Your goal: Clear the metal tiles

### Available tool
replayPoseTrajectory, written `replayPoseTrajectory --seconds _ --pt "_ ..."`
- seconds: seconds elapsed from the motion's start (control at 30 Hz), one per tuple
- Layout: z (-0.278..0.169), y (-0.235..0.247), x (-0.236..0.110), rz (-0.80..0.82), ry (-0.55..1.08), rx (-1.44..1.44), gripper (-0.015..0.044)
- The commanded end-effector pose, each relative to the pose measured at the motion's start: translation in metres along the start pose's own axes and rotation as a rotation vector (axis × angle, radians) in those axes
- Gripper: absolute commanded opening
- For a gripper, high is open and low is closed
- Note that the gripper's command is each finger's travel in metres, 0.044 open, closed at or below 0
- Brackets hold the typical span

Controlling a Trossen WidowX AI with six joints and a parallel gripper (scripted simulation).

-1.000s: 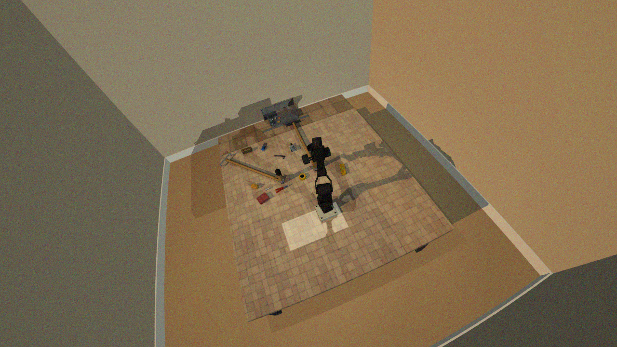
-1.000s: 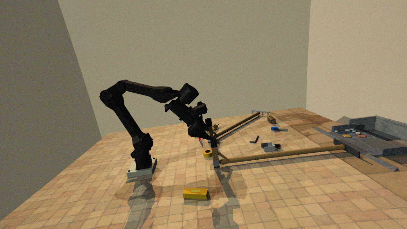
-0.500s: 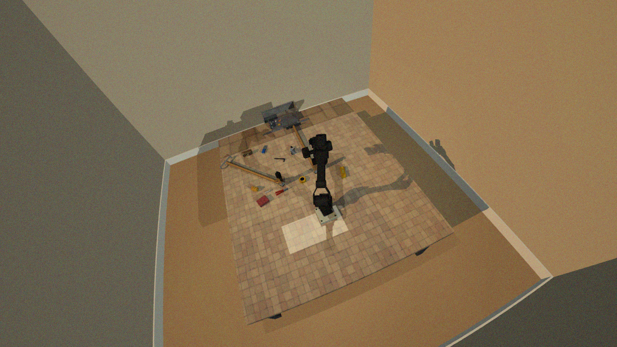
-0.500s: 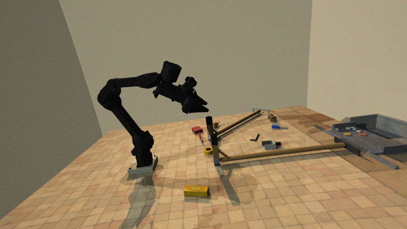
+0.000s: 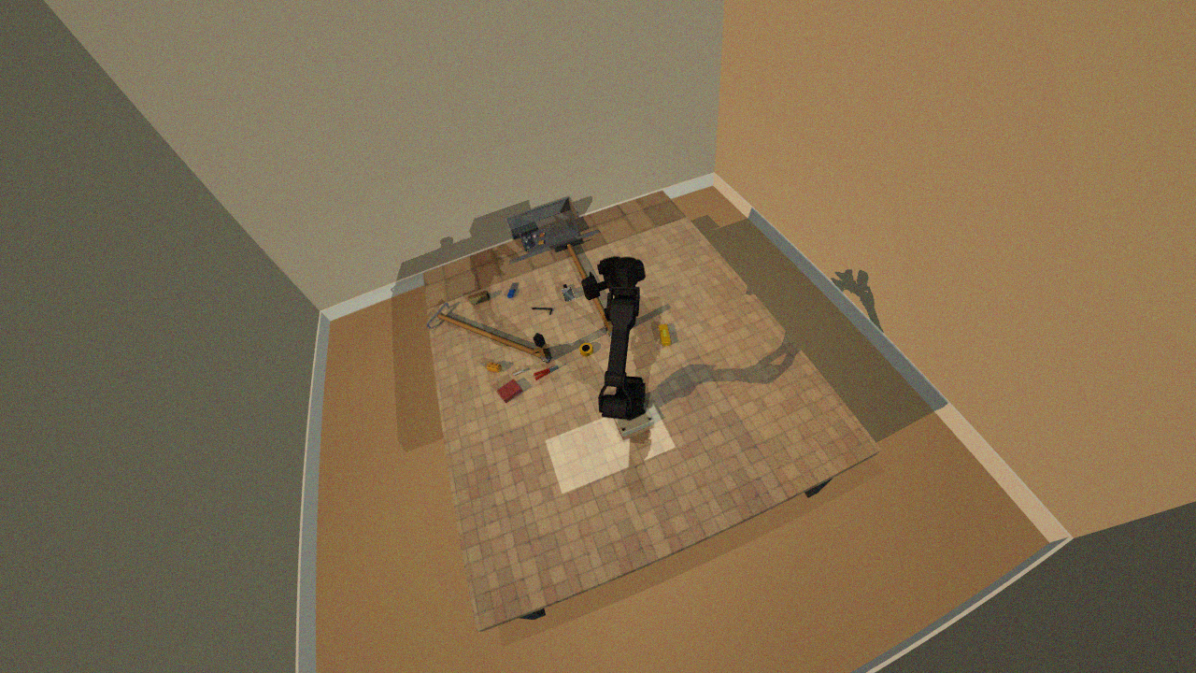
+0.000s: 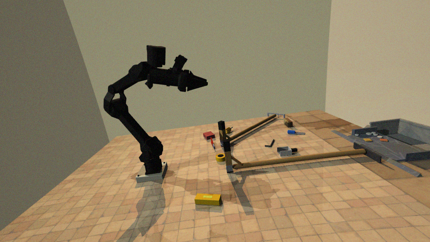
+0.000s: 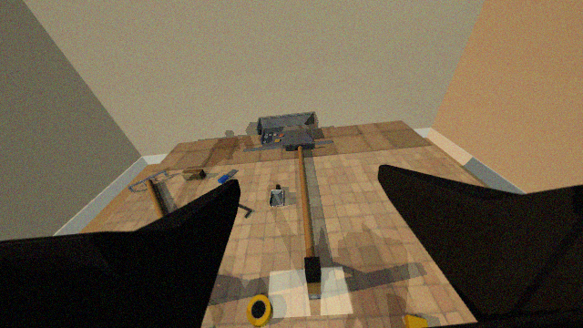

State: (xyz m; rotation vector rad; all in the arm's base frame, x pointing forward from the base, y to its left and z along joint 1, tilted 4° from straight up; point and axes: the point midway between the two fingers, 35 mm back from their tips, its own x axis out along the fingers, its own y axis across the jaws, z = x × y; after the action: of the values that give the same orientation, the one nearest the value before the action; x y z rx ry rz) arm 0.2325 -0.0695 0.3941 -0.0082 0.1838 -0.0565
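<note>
My gripper is open and empty, high above the table, in front of the raised grip of the long scraper. The scraper's wooden handle lies along the table. Its black-topped upright grip stands at the near end, and its dark wide blade is at the near side of the steel plate. Several pale round tiles, a yellow tile and an orange tile lie on the plate. The catch box is beyond; its inside is partly hidden.
A second long-handled tool lies at the left. A yellow tape roll, yellow block, red block, grey bracket, black hex key and blue-handled tool lie around.
</note>
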Motion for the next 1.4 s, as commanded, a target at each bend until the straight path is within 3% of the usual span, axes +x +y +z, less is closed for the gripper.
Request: replayPoseTrajectory --seconds 0.0,1.17,1.37 --pt "0.021 0.009 -0.019 0.011 -0.073 -0.028 0.044" --pt "0.023 0.009 -0.019 0.008 -0.078 -0.024 0.044" --pt "0.011 0.004 -0.005 -0.003 -0.042 -0.022 0.044"
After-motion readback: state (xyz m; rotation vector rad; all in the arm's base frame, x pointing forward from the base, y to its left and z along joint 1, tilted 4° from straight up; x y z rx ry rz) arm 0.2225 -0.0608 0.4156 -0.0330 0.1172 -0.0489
